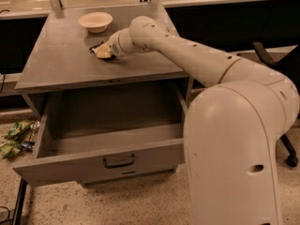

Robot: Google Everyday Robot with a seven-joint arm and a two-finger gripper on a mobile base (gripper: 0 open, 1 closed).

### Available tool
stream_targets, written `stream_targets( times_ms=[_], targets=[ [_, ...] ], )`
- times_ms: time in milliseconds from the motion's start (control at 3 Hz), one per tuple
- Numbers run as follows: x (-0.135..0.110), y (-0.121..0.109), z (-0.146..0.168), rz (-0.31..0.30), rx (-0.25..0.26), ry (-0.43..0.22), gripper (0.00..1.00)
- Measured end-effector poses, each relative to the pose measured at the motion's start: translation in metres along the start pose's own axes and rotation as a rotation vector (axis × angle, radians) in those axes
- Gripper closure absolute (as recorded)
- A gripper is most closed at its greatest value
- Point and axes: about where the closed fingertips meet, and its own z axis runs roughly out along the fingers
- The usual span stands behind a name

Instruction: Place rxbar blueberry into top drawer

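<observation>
My gripper (103, 52) is low over the grey cabinet top (56, 64), at its middle back. A small dark wrapper end, which looks like the rxbar blueberry (96, 46), pokes out at the gripper's far left side; the rest of the bar is hidden under the gripper. The top drawer (70, 167) is pulled wide open below the cabinet top. It has a dark curved handle (118, 161) on its front panel, and nothing shows inside it. My arm reaches in from the right, over the drawer's right side.
A white bowl (95, 21) stands at the back of the cabinet top, just beyond the gripper. Crumpled green wrappers (16, 136) lie on the floor to the left of the drawer. A dark chair (276, 64) stands at the right. My pale base fills the lower right.
</observation>
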Motion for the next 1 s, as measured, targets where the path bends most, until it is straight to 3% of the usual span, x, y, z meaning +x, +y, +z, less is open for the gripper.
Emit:
stream_targets(
  times_ms=[333,667,1000],
  targets=[
    [0.000,0.000,0.000,0.000,0.000,0.000,1.00],
    [-0.014,0.009,-0.017,-0.020,-0.064,-0.043,1.00],
    [-0.038,0.038,-0.075,-0.025,-0.245,-0.140,1.00]
  ],
)
